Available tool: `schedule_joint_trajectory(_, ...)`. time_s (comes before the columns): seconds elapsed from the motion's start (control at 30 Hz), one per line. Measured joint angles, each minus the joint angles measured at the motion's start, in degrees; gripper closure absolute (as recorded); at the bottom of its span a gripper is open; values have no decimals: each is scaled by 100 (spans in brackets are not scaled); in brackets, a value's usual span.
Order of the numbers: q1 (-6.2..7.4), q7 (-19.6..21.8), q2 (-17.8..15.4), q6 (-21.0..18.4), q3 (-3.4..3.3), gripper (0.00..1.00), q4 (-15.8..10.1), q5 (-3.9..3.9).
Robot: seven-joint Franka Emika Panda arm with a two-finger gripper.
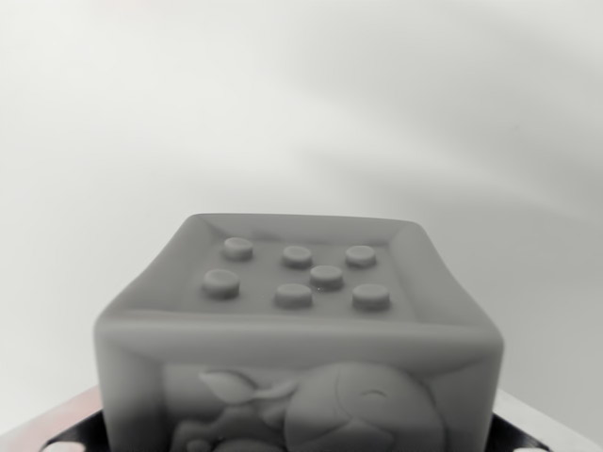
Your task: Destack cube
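A grey cube [297, 330] fills the lower middle of the wrist view, very close to the camera. Its top face carries several raised round studs inside a raised rim, and its near face shows a moulded relief figure. It is held between the gripper fingers, seen only at the bottom corners. Only parts of the gripper fingers show in this view.
Behind the cube lies a plain, blurred pale surface [301, 113] with soft shadow bands toward the upper right.
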Motion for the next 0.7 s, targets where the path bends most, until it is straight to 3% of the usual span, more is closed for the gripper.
schedule_joint_trajectory(0.7,-346,-544,-232,165,-70,100,-397,41)
